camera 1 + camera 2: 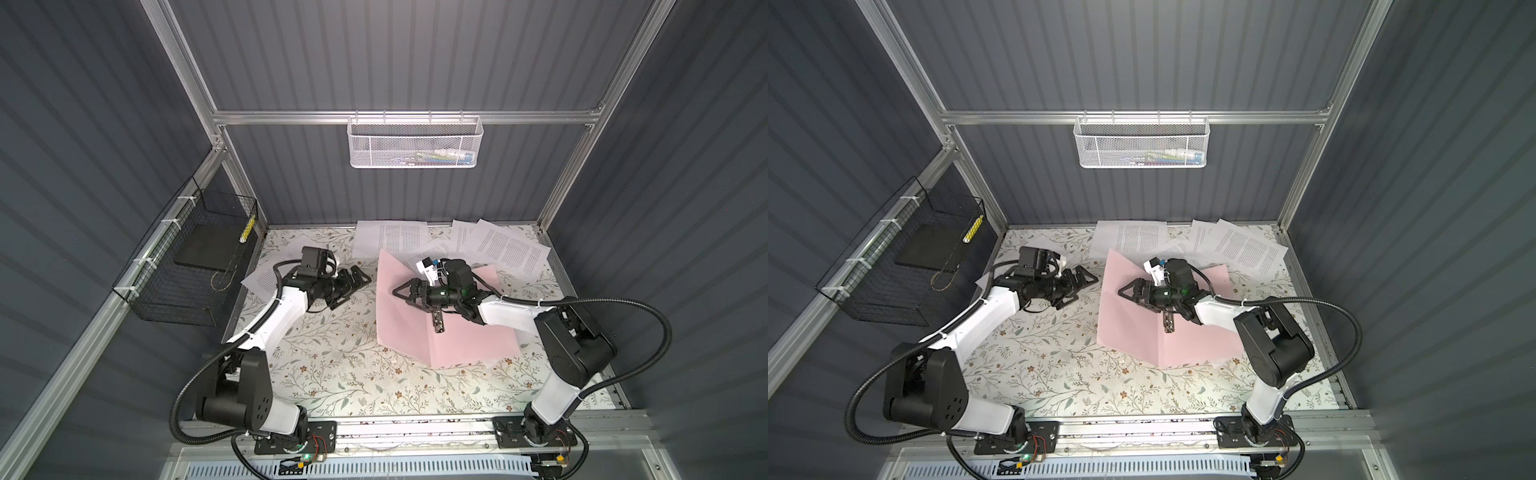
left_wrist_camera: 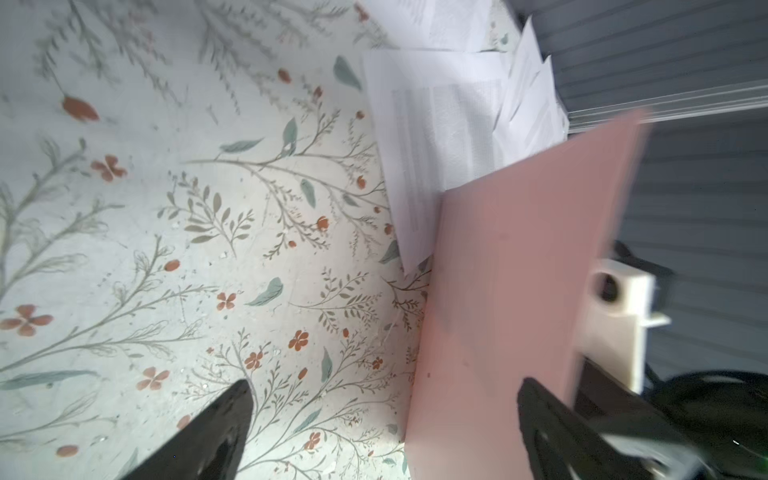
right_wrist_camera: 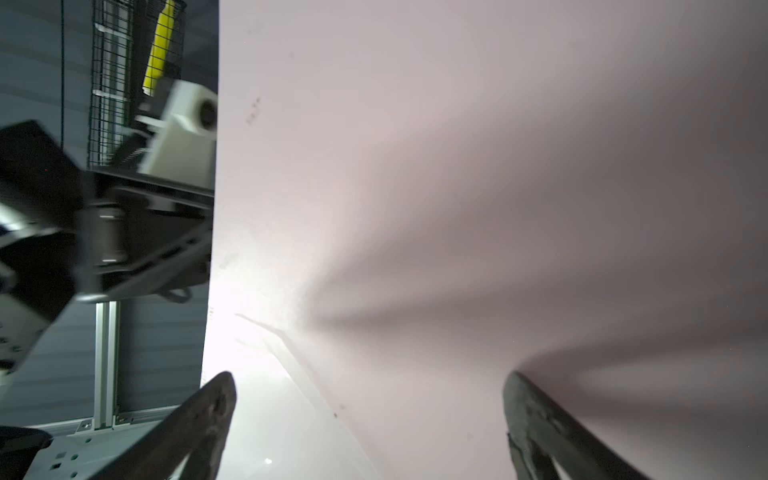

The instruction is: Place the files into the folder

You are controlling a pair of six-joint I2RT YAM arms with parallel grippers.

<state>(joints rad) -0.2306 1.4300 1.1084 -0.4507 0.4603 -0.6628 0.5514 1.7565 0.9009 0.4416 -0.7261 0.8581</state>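
The pale pink folder (image 1: 461, 345) (image 1: 1187, 345) lies open on the flowered table, its left flap (image 1: 392, 328) raised and a metal clip (image 1: 437, 324) at the spine. My right gripper (image 1: 401, 293) (image 1: 1127, 293) (image 3: 368, 386) hovers inside it, open and empty, facing the raised flap (image 3: 457, 166). My left gripper (image 1: 355, 289) (image 1: 1079, 291) (image 2: 384, 399) stands open just outside that flap (image 2: 519, 270), holding nothing. The files (image 1: 392, 239) (image 1: 1246, 247) (image 2: 436, 137) are white printed sheets spread behind the folder. One more sheet (image 1: 262, 278) lies under the left arm.
A black wire basket (image 1: 187, 266) holding a black slab (image 1: 205, 249) hangs on the left wall. A white mesh basket (image 1: 413, 143) hangs on the back rail. Aluminium frame posts border the table.
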